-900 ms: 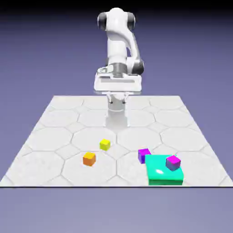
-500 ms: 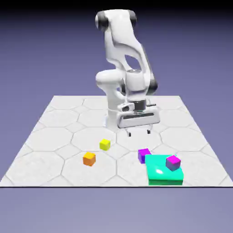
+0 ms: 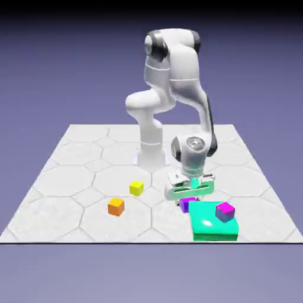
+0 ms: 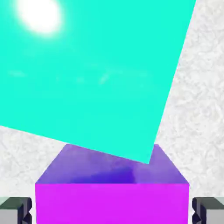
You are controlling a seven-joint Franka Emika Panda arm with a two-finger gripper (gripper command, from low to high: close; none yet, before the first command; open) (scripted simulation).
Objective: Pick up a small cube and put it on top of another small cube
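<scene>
The small cube (image 3: 187, 206), magenta on top with dark purple-blue sides, rests on the table against the left edge of the flat teal block (image 3: 213, 225). My gripper (image 3: 189, 199) has come straight down over it and hides only its top part in the exterior view. In the hand view the small cube (image 4: 112, 199) fills almost the whole gap between my gripper (image 4: 112, 212) fingertips (image 4: 15, 210), which do not yet press on its two sides. The teal block (image 4: 92, 74) covers the far part of the cube there. A twin magenta-topped cube (image 3: 225, 211) with paler sides sits on the teal block.
A yellow cube (image 3: 137, 188) and an orange cube (image 3: 116, 206) lie apart on the table toward the exterior view's left. The arm's base (image 3: 151, 155) stands behind them, at the table's middle.
The arm has swung from high near its base down toward the exterior view's right, and the gripper now sits around the small cube. No cube has shifted.
</scene>
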